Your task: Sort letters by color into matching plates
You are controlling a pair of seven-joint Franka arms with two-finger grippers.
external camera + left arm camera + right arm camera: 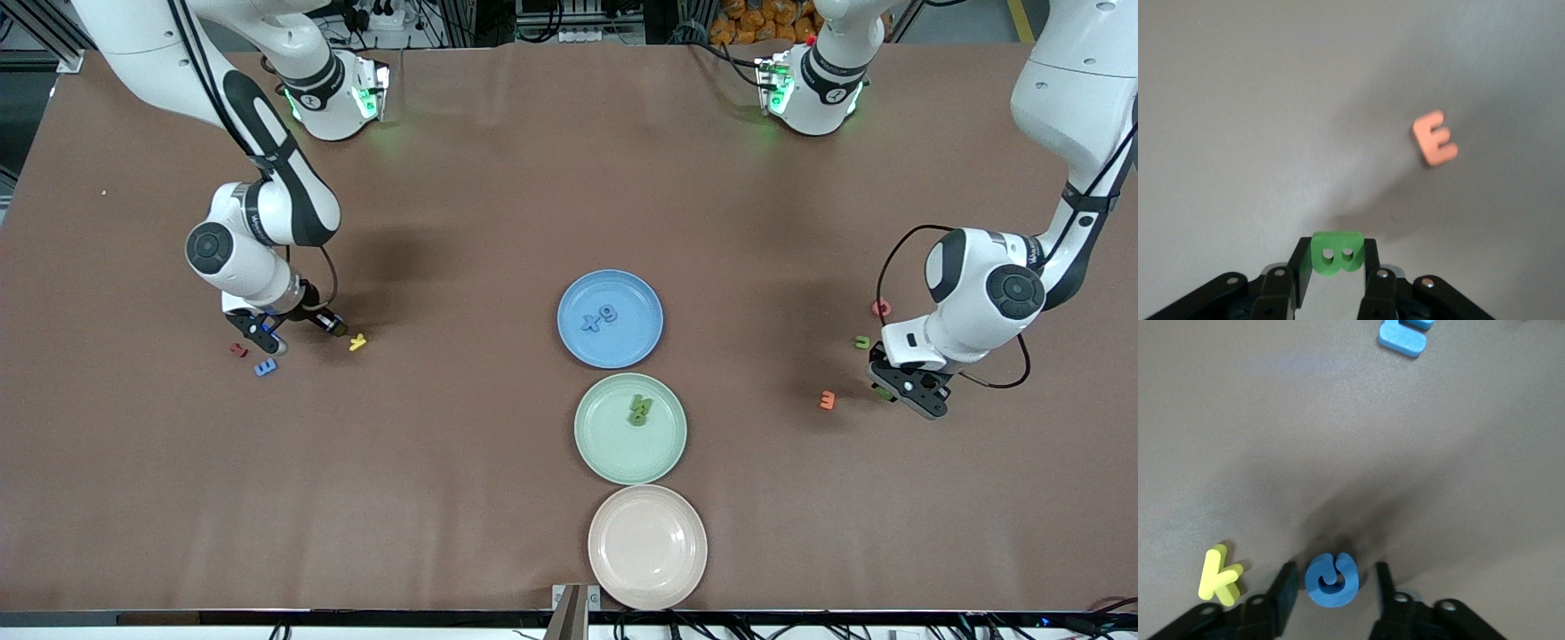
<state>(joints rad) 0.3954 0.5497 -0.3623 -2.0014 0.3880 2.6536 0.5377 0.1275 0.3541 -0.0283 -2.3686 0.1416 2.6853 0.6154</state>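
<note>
Reading the front view as a clock face, the right gripper [267, 338] is low over the counter [462, 222] at about nine o'clock, at the right arm's end; its jaws stand apart astride a blue round letter [1331, 579], not yet pinching it. A red letter [237, 349], a blue E-shaped letter [265, 366] and a yellow k [357, 341] lie close by.

At the centre sits the blue plate [622, 347] holding a blue x [591, 322] and a blue 9 [607, 313]; toward six o'clock come the green plate [605, 444] with a green pair [638, 411], then an empty beige plate [647, 547].

At three o'clock the left gripper [889, 387] has its jaws clamped on a green B [1336, 250]; an orange E [828, 400], a green u [861, 341] and a red o [880, 308] lie near.

The letters look light, soft and springy; I judge a gentle pinch across the flat outer edges is best, since a hard squeeze could flip one out.

The brown counter is matte and flat; cables and frame rails edge the room at twelve o'clock.
</note>
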